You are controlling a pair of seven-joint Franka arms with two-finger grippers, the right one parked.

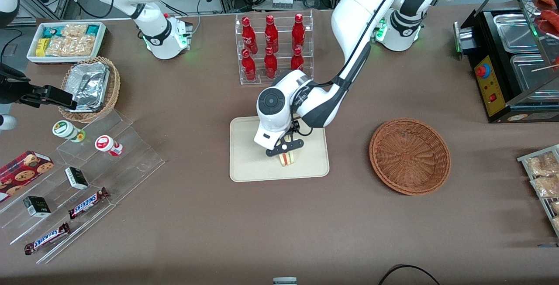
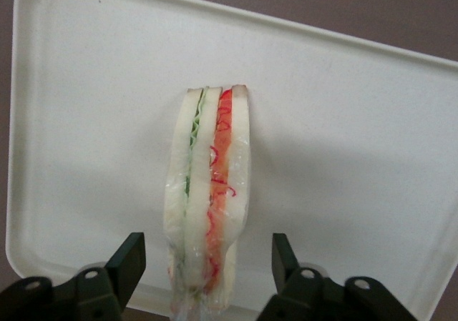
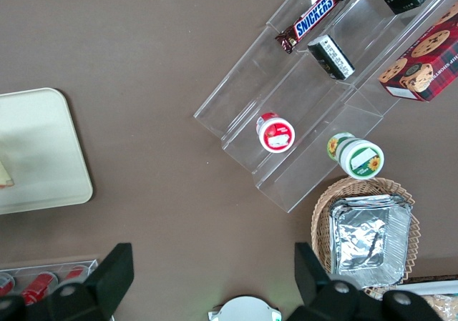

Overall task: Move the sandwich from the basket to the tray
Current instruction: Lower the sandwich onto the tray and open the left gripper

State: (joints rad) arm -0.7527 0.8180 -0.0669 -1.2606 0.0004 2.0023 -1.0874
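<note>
The big brown table has a wide bare stretch along the edge nearest the front camera, and more bare cloth lies between the tray and the basket. The cream tray sits flat in the middle of the table, and its low rim with round corners runs all the way around. The round red-brown basket sits well apart from the tray, toward the working arm's end of the table, and its woven bottom shows all over. Farther from the camera than the tray stands a clear rack with red bottles in it. Toward the parked arm's end, a white bin holds snack packets, a light tan basket holds foil containers, and clear steps hold candy bars and small boxes. The sandwich is on the tray, about midway between its near and far edges, with bare tray around it. In the left wrist view the sandwich stands on its side, with its green and red layers showing on the cut edge. The gripper is raised over the tray, clear above the sandwich. Its two fingers are spread apart above the sandwich, so they do not squeeze it.
</note>
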